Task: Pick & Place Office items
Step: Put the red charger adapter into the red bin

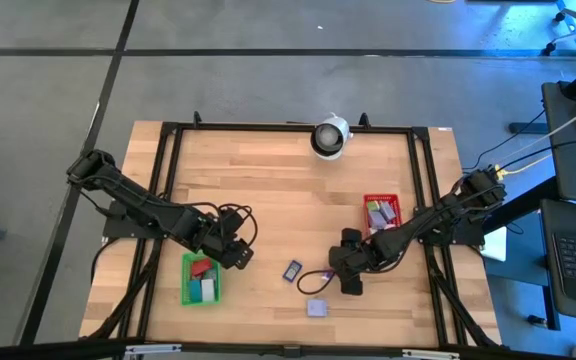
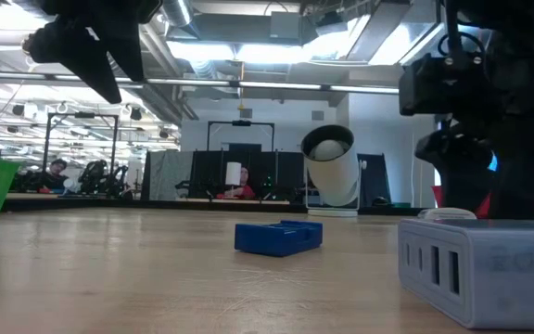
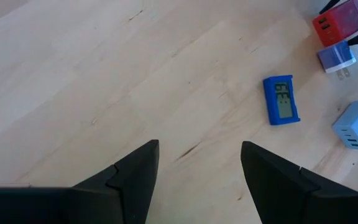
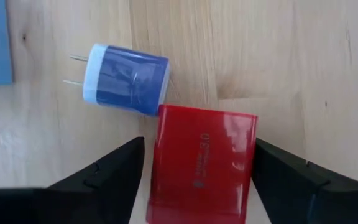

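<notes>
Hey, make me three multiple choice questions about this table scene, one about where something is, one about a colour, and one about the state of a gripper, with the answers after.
1. Where is the red charger?
A. In the green bin
B. Between the right gripper's fingers on the table
C. Beside the round white device

2. What colour is the plug adapter touching the red charger?
A. Blue with a pale prong end
B. Yellow
C. All black

3. How is the left gripper?
A. Shut on the blue clock
B. Shut on a bin
C. Open and empty over bare wood

Answers:
1 B, the right wrist view shows the charger lying between the two dark fingers of the right gripper.
2 A, its body is blue and the end with two prongs is light.
3 C, its fingers stand apart with only table between them; the blue clock lies farther off.
</notes>
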`<state>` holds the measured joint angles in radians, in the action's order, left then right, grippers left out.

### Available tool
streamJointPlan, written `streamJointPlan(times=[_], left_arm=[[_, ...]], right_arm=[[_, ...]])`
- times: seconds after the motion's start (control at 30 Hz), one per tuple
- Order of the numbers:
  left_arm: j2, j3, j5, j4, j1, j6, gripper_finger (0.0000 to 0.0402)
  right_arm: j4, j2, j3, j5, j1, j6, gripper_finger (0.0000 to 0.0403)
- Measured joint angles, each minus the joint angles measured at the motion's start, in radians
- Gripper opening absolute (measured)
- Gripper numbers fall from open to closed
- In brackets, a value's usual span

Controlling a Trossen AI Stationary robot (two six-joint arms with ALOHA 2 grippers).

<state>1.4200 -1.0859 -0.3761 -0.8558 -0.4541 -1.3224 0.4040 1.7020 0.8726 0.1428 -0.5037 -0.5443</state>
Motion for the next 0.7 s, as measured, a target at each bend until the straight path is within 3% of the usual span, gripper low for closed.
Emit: streamJointPlan(times=[0.2,0.43,0.7], left_arm=[[0.000,0.000,-0.042,0.000,0.000,0.010,0.0224],[0.000,0.000,-0.079,0.000,0.000,0.010,0.0224],[0.000,0.000,-0.123,0.000,0.012,0.010,0.0224]], right_arm=[[0.004,-0.001,0.000,-0.005,0.000,-0.048,0.0212],[0.077,-0.020,0.004,-0.102,0.030,-0.178,0.0209],[0.178,-0.182,-0.001,-0.034,0.121,-0.181,0.0209]])
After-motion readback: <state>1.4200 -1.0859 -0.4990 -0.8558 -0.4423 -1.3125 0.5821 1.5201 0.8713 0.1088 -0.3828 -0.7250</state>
